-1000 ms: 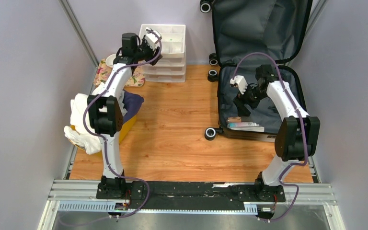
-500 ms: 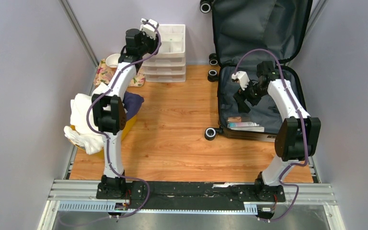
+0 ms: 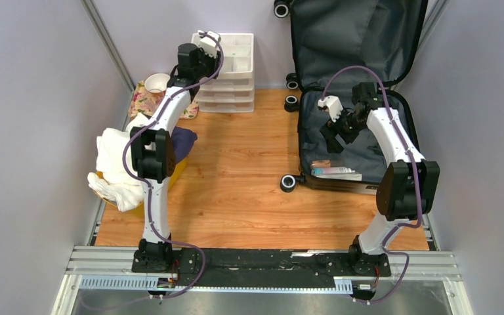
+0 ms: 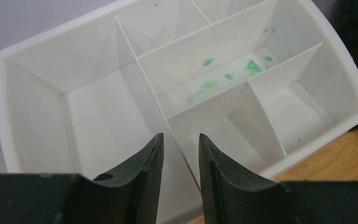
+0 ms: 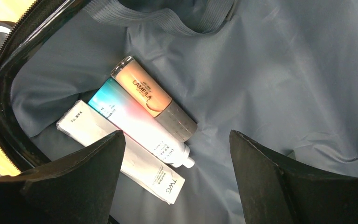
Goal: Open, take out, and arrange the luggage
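Our left hand (image 4: 181,140) hovers narrowly parted and empty over the white organizer (image 4: 93,112); our right hand (image 5: 177,137), wide open and empty, hangs over the open luggage (image 3: 357,39) at the far right of the desk (image 3: 236,170)

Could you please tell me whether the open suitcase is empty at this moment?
No, the right wrist view shows an orange bottle, a blue-to-pink tube and a white box lying in the luggage.

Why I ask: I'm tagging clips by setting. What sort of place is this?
Probably a robotics test cell: plain grey panel walls enclose a wooden table, two robot arms stand on a metal rail, and the open luggage and white drawer organizer look like staged props.
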You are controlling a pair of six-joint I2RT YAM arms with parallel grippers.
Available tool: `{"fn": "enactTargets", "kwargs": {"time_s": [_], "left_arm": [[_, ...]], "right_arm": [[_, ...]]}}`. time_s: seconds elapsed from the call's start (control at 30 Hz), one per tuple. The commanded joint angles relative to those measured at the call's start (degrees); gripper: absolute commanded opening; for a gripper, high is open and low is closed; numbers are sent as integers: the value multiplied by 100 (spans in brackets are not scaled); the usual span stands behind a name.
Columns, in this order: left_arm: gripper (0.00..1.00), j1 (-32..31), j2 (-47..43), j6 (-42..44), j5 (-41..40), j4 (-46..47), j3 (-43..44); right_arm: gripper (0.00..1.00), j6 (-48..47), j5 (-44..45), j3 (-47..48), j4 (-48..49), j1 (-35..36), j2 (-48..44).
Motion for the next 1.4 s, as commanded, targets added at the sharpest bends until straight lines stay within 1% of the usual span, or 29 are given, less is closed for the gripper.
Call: {"fn": "enactTargets", "kwargs": {"time_s": [0.0, 0.03, 0.1, 0.17, 0.2, 0.27, 0.3, 0.33, 0.4, 0.43, 0.47, 0.5, 0.53, 0.57, 0.73, 0.83, 0.93, 0.97, 1.0, 1.03, 1.07, 1.1, 1.17, 1.23, 1.37], "left_arm": [[29, -70, 173, -137, -106, -375, 293], [22, -79, 77, -199, -79, -393, 276], [0, -140, -151, -269, -105, -507, 240], [0, -202, -336, -313, -158, -674, 170], [0, -263, -581, -357, -228, -857, 109], [0, -325, -898, -515, -281, -964, -285], [0, -351, -1248, -585, -273, -982, -479], [0, -360, -1434, -725, -194, -974, -942], [0, -395, -1977, -954, 131, -939, -1436], [0, -421, -2164, -1033, 280, -904, -1978], [0, -448, -2348, -1025, 577, -825, -2270], [0, -535, -2698, -1017, 641, -685, -2552], [0, -579, -2841, -930, 729, -649, -2998], [0, -632, -2947, -894, 790, -674, -3125], [0, -922, -3562, -955, 1115, -710, -3897], [0, -1124, -3861, -911, 1037, -631, -4250], [0, -1169, -3967, -1130, 905, -762, -4304], [0, -1169, -3985, -1148, 931, -832, -4295], [10, -1169, -4020, -1148, 993, -937, -4286], [24, -1177, -4046, -1035, 1054, -956, -4295], [48, -1160, -4081, -930, 1142, -999, -4286], [54, -1160, -4151, -763, 1143, -1035, -4260], [63, -1055, -4169, -587, 1282, -1244, -4050], [64, -897, -4117, -481, 1528, -1412, -3752], [64, -441, -3967, -673, 2476, -1659, -3241]], "right_arm": [[86, 174, 141, 292, 72, -20, -109], [86, 174, 158, 301, 72, -20, -118], [86, 165, 141, 310, 89, -64, -153], [86, 183, 124, 310, 124, -90, -162], [86, 183, 115, 310, 125, -90, -171], [86, 200, 62, 310, 151, -90, -171], [86, 209, 53, 292, 168, -90, -188], [86, 209, 36, 275, 186, -90, -197], [86, 192, -35, 196, 247, -91, -223], [86, 174, -52, 169, 265, -90, -232], [86, 148, -96, 143, 291, -90, -232], [86, 148, -122, 99, 300, -90, -250], [86, 148, -149, 81, 309, -90, -258], [86, 139, -201, 81, 327, -256, -250], [85, -19, -298, -147, 318, -310, -407], [85, -221, -325, -314, 283, -336, -513], [84, -484, -456, -446, 169, -389, -627], [82, -590, -605, -446, -14, -407, -628], [81, -712, -693, -446, -120, -407, -619], [79, -1070, -772, -455, -243, -407, -610], [76, -1231, -930, -516, -427, -407, -601], [74, -1380, -984, -551, -455, -407, -593], [72, -1653, -1054, -622, -430, -381, -540], [69, -1707, -1002, -710, -289, -345, -391], [66, -2014, -678, -859, 193, -240, -22]]}}
